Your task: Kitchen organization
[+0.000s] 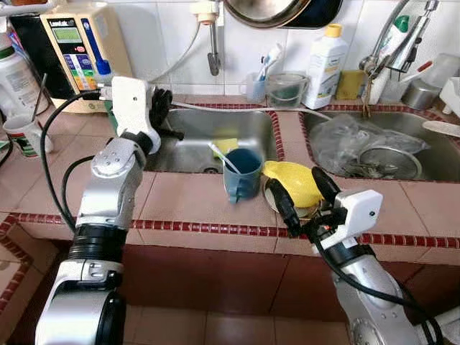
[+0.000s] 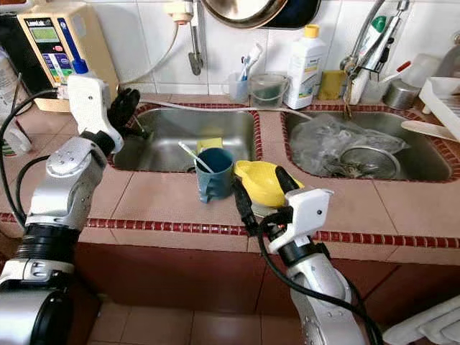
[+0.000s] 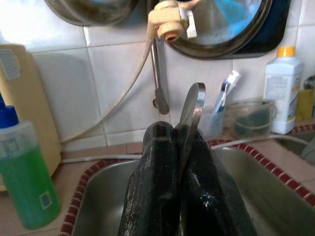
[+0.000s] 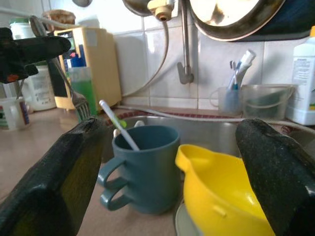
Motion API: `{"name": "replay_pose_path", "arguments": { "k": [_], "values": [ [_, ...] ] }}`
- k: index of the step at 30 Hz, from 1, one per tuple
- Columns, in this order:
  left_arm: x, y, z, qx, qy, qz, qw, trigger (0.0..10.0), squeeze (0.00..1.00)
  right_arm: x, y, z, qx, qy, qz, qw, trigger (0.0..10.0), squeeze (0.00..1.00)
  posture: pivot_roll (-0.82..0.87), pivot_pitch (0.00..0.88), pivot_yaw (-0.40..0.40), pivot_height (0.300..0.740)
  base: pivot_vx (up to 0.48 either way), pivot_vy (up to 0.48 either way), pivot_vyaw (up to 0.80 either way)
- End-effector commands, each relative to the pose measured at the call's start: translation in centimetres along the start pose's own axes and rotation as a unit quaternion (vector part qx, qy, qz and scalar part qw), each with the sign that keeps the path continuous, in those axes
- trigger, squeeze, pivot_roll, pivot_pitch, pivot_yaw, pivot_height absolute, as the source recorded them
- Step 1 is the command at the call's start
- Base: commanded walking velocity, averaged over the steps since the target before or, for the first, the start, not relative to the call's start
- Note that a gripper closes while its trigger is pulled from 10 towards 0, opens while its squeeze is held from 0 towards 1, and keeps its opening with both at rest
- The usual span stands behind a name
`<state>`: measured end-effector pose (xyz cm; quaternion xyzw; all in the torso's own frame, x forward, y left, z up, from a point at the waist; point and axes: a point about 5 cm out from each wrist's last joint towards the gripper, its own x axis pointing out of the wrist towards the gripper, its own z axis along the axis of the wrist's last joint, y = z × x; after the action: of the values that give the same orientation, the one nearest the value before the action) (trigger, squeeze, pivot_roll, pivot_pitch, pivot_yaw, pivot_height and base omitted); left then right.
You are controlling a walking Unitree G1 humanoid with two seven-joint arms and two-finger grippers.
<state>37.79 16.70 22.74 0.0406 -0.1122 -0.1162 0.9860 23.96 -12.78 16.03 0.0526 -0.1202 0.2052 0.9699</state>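
Tiled counter point(image 1: 194, 205) with two steel basins: left sink point(image 1: 208, 140) and right sink point(image 1: 424, 154), the latter holding a clear plastic bag point(image 1: 341, 140) and a round strainer point(image 1: 392, 162). Left arm raised over the left sink's near-left corner; left gripper point(image 1: 162, 108) has its fingers point(image 3: 162, 187) clamped together on a metal fork point(image 4: 74, 96), handle end protruding past the fingertips, tines hanging downward. Right gripper point(image 1: 302, 194) sits low at the counter's front edge, fingers spread wide and holding nothing, straddling the yellow bowl point(image 1: 295, 183), which rests tilted on a plate just right of the blue mug point(image 1: 241, 176). Mug stands upright on the counter in front of the left sink, with a white utensil point(image 1: 223, 158) leaning inside. Green soap bottle point(image 3: 24, 177) stands at the left sink's back corner.
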Motion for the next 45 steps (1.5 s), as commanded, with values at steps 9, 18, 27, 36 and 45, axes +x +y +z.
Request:
{"name": "replay_pose_path", "arguments": {
  "k": [9,18,27,36,45],
  "values": [
    [-0.7,1.0,-2.3,0.009,0.037,-0.030,0.999,10.0,0.00,-0.2,0.6,0.8,-0.005,-0.005,0.018,1.000,10.0,0.00,-0.09,0.000,0.050,0.740,0.000,0.000,0.00],
    [-0.8,1.6,-2.9,0.000,0.044,-0.028,0.999,10.0,0.00,-0.6,1.2,0.6,-0.001,0.006,0.030,1.000,10.0,0.00,-0.09,0.000,0.050,0.740,0.171,0.000,0.00],
    [-0.8,1.7,-3.1,-0.005,0.045,-0.032,0.998,10.0,0.00,-0.8,1.3,0.7,0.001,0.008,0.029,1.000,10.0,0.00,-0.09,0.000,0.051,0.740,0.357,0.000,0.00],
    [-0.8,1.6,-3.0,-0.009,0.044,-0.034,0.998,10.0,0.00,-0.8,1.3,0.8,0.001,0.008,0.027,1.000,10.0,0.00,-0.09,0.000,0.053,0.740,0.361,0.000,0.00],
    [-0.6,1.5,-3.2,-0.016,0.047,-0.026,0.998,10.0,0.00,-0.9,1.3,0.9,0.001,0.010,0.029,1.000,10.0,0.00,-0.10,0.000,0.051,0.740,0.102,0.000,0.00]
  ]
}}
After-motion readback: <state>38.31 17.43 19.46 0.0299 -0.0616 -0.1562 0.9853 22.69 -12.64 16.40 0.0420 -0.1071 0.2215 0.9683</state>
